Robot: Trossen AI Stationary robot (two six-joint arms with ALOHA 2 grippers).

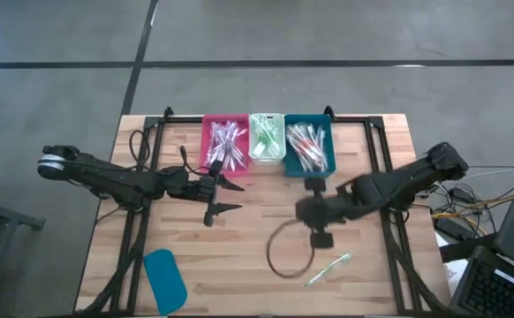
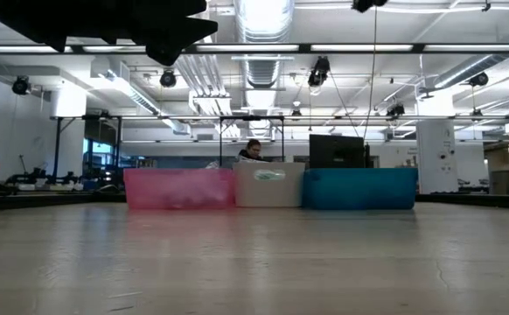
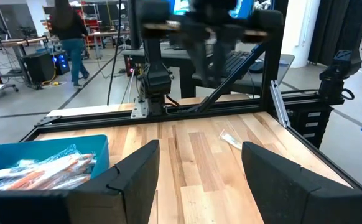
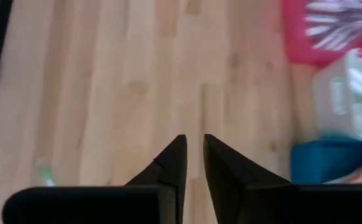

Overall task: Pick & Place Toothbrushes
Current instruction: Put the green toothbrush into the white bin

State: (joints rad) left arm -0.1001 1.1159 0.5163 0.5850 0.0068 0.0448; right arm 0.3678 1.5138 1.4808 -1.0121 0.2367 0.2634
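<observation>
Right end effector (image 4: 193, 155) nearly pressed together, seemingly empty, bare wood around, left end effector (image 3: 196, 180) spread.

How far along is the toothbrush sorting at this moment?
Mostly done: the pink bin, white bin and teal bin already hold toothbrushes. Nothing is in hand: the right pincer is nearly closed on nothing, the left pincer is open. One loose toothbrush is left on the table.

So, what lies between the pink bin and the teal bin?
In the high view, a white bin holding green toothbrushes stands between the pink bin and the teal bin. The low view shows the same order.
</observation>
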